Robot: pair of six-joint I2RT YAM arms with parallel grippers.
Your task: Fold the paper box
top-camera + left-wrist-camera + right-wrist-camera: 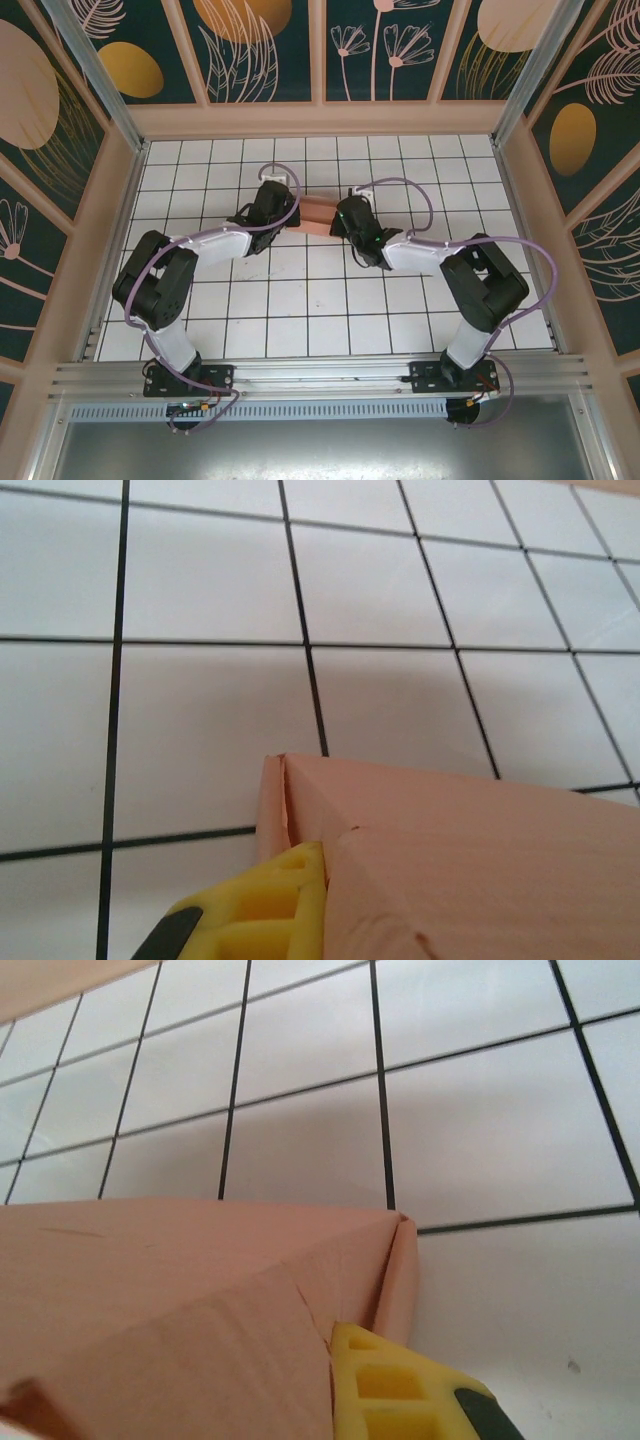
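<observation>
left pincer (293, 212): clenched, jaws drawn together. in the left wrist view one yellow fingertip (265, 910) sits against the near end corner of the paper box (480, 860), in the notch where a thin end flap stands just off the box side. whether any card is pinched between the jaws cannot be told.

right pincer (340, 218): clenched likewise. in the right wrist view its yellow fingertip (390, 1390) touches the opposite end corner of the box (150, 1290), tucked beside a matching upright end flap.

paper box (318, 213): salmon-pink, folded up into a shallow rectangular form. it lies directly between the two pincers, its ends touching them, immediately right of the left pincer and left of the right one. small creases and a tear mark show on the card near each fingertip.

bench (300, 320): white tiles with a black grid, spreading out from the pincers on all sides. the box throws a soft shadow on the tiles beyond it.
</observation>
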